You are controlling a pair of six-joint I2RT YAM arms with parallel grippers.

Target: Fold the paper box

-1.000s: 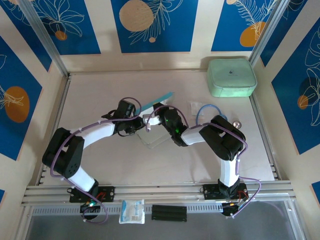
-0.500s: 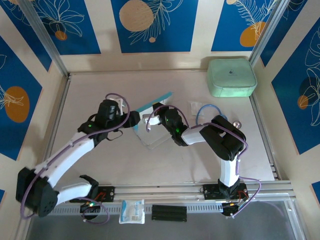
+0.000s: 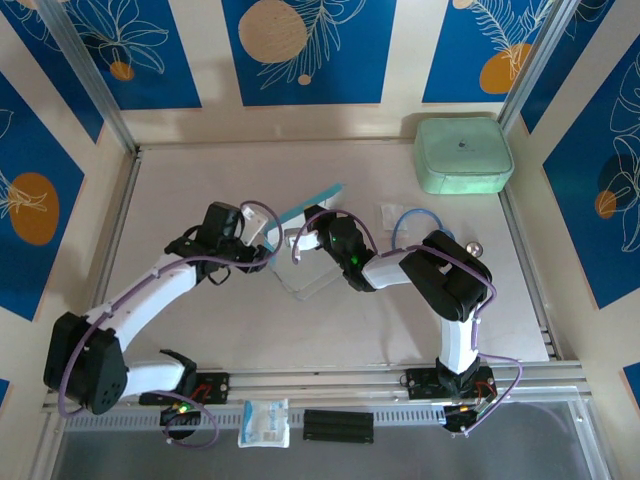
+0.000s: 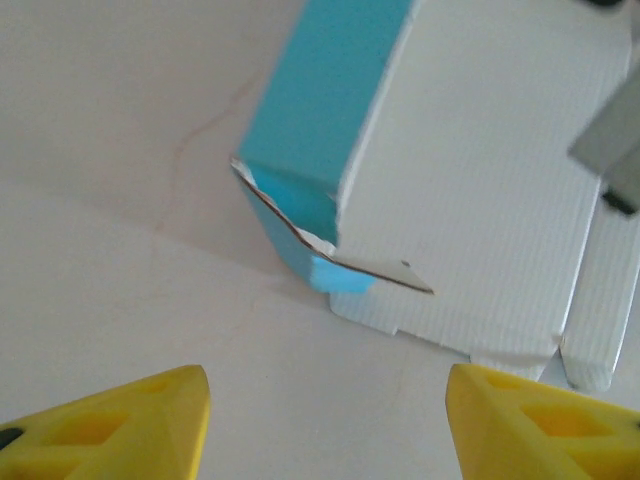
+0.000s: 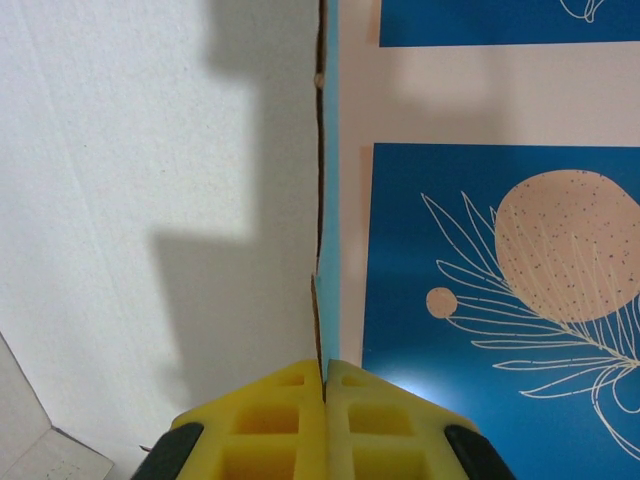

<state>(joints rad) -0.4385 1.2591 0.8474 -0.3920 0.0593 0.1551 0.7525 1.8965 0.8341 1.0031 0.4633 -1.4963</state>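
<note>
The paper box (image 3: pixel 303 272) lies part-folded mid-table, whitish inside, with a light blue flap (image 3: pixel 312 202) standing up at its far side. My right gripper (image 3: pixel 306 229) is shut on that upright card wall. In the right wrist view the yellow fingers (image 5: pixel 290 400) pinch the thin card edge (image 5: pixel 328 150), beside the white inside face (image 5: pixel 150 200). My left gripper (image 3: pixel 270 243) sits just left of the box, open and apart from it. The left wrist view has its yellow fingertips (image 4: pixel 120 420) spread wide over bare table, short of the box's blue corner (image 4: pixel 325 110).
A mint-green case (image 3: pixel 463 154) stands at the back right. A small white packet (image 3: pixel 392 214) and a blue cable loop (image 3: pixel 410 225) lie right of the box. Another packet (image 3: pixel 264 422) and a black block (image 3: pixel 338 425) rest by the front rail.
My left gripper has opened, let go of the box and drawn back a little to the left. The right gripper has kept its grip and place.
</note>
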